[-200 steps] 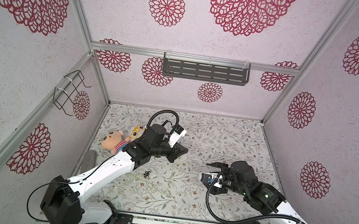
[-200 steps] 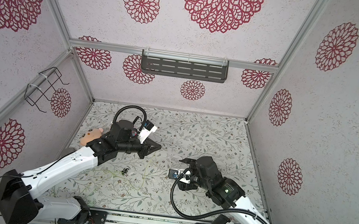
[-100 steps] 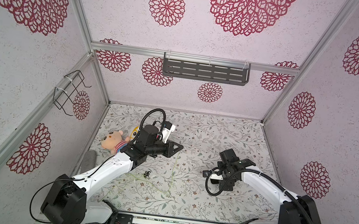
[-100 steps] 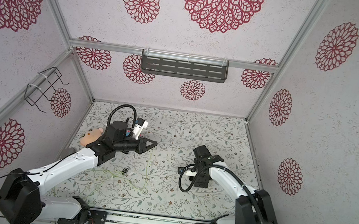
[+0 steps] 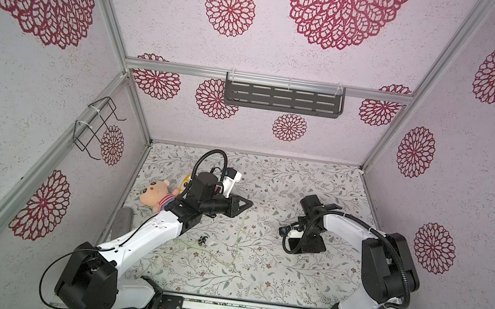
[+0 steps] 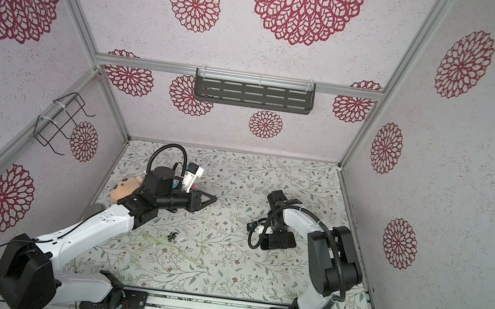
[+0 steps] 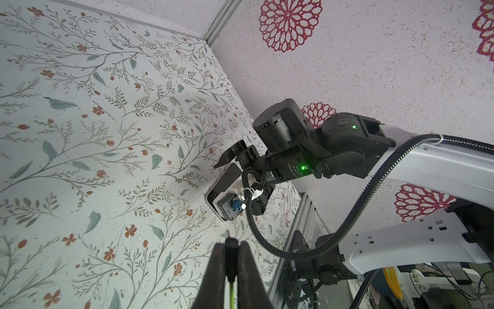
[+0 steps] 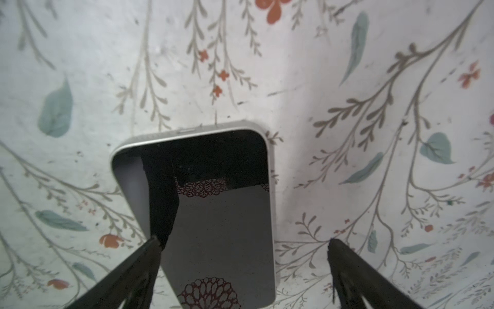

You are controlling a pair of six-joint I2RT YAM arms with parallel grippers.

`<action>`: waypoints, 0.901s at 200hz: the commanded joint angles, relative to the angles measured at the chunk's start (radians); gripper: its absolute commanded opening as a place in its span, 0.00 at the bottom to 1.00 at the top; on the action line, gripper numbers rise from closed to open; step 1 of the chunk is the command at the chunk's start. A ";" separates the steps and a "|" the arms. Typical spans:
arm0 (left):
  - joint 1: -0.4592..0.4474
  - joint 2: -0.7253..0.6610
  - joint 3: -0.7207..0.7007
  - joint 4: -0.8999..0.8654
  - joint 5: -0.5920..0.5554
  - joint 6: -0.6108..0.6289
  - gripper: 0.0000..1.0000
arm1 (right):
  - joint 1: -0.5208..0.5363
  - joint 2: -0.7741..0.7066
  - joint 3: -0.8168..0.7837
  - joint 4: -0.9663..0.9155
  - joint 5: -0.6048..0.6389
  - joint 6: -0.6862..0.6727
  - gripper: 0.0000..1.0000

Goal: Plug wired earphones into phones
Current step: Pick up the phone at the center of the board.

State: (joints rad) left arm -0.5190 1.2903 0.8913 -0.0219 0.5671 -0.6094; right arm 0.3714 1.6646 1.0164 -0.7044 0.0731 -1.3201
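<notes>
Phone (image 8: 213, 214) lay flat under my wide-open, empty right pincer (image 8: 243, 240), long axis along its reach, while my left pincer (image 7: 230, 243), clamped on the earphone plug (image 7: 230, 250), faced it from well apart.

No legible text anywhere. Small white print on right arm's wrist housing (image 7: 290, 171), beside green light (image 7: 303, 168): too small to read. Faint lettering on black joint cover (image 7: 344, 121): blurred. Tiny pale mark on wrist camera body (image 7: 227, 211): unreadable.
</notes>
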 commanded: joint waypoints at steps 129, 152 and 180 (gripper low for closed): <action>0.010 -0.011 0.037 -0.049 0.000 0.048 0.00 | -0.050 0.111 0.050 -0.066 -0.024 0.012 0.99; 0.010 -0.007 0.037 -0.047 0.001 0.049 0.00 | -0.063 0.102 0.034 -0.049 -0.027 -0.002 0.97; 0.010 0.001 0.038 -0.046 0.011 0.045 0.00 | -0.065 0.071 -0.019 -0.018 -0.008 -0.031 0.93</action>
State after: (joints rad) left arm -0.5182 1.2873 0.9138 -0.0731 0.5644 -0.5686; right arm 0.3183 1.7508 1.0519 -0.7475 0.0425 -1.3083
